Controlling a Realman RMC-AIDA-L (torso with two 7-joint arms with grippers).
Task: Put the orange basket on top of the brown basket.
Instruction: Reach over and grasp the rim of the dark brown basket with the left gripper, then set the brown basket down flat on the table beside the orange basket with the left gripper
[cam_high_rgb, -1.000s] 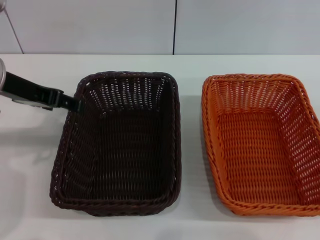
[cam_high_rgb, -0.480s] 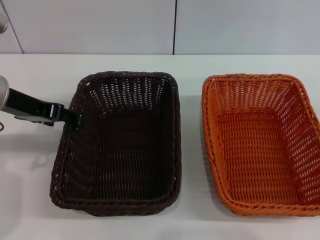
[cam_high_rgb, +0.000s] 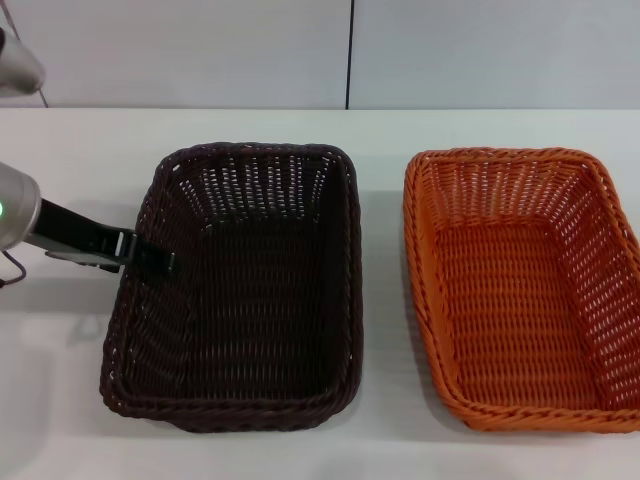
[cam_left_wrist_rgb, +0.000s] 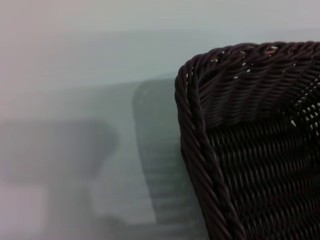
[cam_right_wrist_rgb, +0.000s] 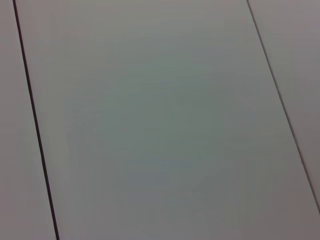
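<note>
The brown basket (cam_high_rgb: 240, 285) stands on the white table at centre left, empty. The orange basket (cam_high_rgb: 525, 285) stands beside it on the right, a small gap apart, also empty. My left gripper (cam_high_rgb: 160, 263) reaches in from the left and its black tip lies at the brown basket's left rim, about halfway along that side. The left wrist view shows a corner of the brown basket (cam_left_wrist_rgb: 240, 125) close up. My right gripper is out of view; its wrist view shows only a plain panelled surface.
The white table (cam_high_rgb: 60, 380) spreads around both baskets, with a pale wall (cam_high_rgb: 200, 50) behind it. A dark vertical seam (cam_high_rgb: 349, 50) runs down the wall above the baskets.
My left gripper has moved down along the brown basket's left rim toward the front and slightly inward. Both baskets have stayed in place.
</note>
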